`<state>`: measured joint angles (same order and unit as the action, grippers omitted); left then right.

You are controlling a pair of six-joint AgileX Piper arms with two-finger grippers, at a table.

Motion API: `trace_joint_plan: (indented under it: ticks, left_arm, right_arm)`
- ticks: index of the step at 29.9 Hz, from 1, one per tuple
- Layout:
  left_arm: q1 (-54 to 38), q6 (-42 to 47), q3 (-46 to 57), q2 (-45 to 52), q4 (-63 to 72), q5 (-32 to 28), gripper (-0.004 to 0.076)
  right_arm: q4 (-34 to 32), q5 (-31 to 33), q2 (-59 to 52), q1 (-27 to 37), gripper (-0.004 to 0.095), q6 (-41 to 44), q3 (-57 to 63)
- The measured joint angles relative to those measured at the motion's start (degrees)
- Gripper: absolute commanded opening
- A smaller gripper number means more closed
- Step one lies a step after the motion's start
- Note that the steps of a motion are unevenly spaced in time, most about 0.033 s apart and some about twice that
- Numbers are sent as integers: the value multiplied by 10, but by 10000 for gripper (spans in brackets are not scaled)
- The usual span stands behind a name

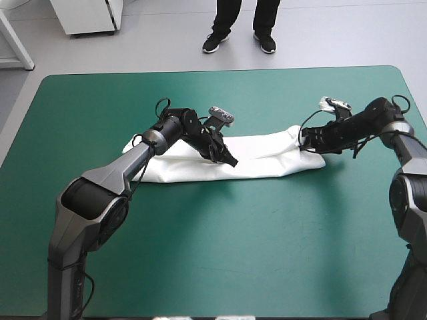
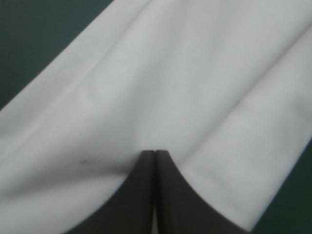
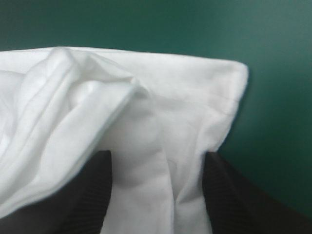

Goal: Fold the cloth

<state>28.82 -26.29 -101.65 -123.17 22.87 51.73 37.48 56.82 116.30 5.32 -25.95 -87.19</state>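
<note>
Lying folded lengthwise: white fabric T-shirt (image 1: 260, 159). Left end effector (image 1: 231, 161) together, mid-cloth; right end effector (image 1: 305, 141) apart around its end; best clamp every layer.

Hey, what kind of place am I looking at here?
Probably a robotics lab or test bench: a left arm and a right arm reach over a table with a teal-green cover, where a white T-shirt lies stretched out.

Grey floor (image 1: 167, 47) beyond teal-green table (image 1: 267, 253) — white cabinet (image 1: 87, 17) far left.
</note>
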Motion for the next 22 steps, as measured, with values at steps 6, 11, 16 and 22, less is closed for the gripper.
trace_joint_plan:
  ticks: [6, 11, 16, 22]
  left_arm:
    - [0, 2, 0, 0, -4, 0, -9]
    - [0, 2, 0, 0, -6, 0, -9]
    - [0, 10, -1, 0, -11, 0, -9]
    - [1, 23, -2, 0, -14, 3, -9]
  right_arm:
    - [7, -5, 8, -31, 26, -6, -1]
    - [13, -5, 13, -35, -13, -6, -1]
    - [8, 14, 20, -35, -13, -2, -23]
    - [-22, 84, 32, -42, -13, 18, -99]
